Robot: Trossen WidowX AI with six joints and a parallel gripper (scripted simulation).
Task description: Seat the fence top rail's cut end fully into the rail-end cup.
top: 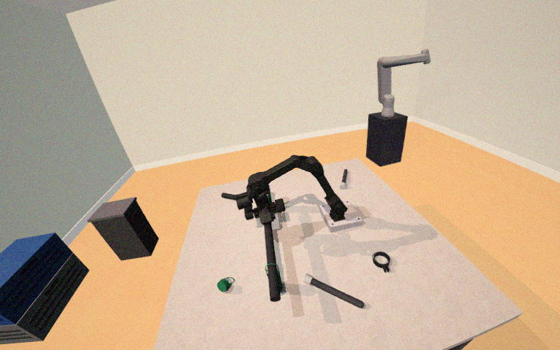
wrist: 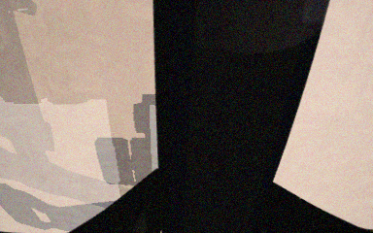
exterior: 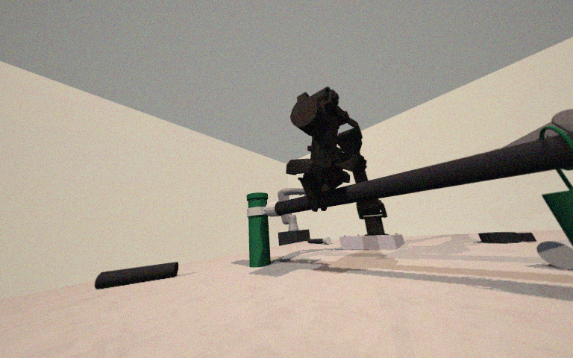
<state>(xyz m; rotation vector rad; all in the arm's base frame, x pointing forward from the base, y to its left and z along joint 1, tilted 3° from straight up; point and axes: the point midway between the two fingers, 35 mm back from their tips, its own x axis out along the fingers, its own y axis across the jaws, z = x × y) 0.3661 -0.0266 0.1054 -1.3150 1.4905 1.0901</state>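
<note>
In my top view, the ring clamp lies on the table at lower right, behind the capped tube. I see the loop cap around the rail, between that tube and the small cap at lower left.

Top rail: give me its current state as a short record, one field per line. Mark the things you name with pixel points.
item: dark top rail (top: 270, 247) (exterior: 439, 174)
gripper: shut on the rail (exterior: 319, 206)
loop end: rail passes through the green loop (top: 272, 264) (exterior: 550, 127)
cup end: at the pale end cup (exterior: 271, 209) on the big post; full seating cannot be told
band: pale brace band (exterior: 255, 211) just below the post cap (exterior: 257, 196)
post: green, upright (exterior: 258, 242)
released: no
remaining: confirm the seat, open, back off the rail
</note>
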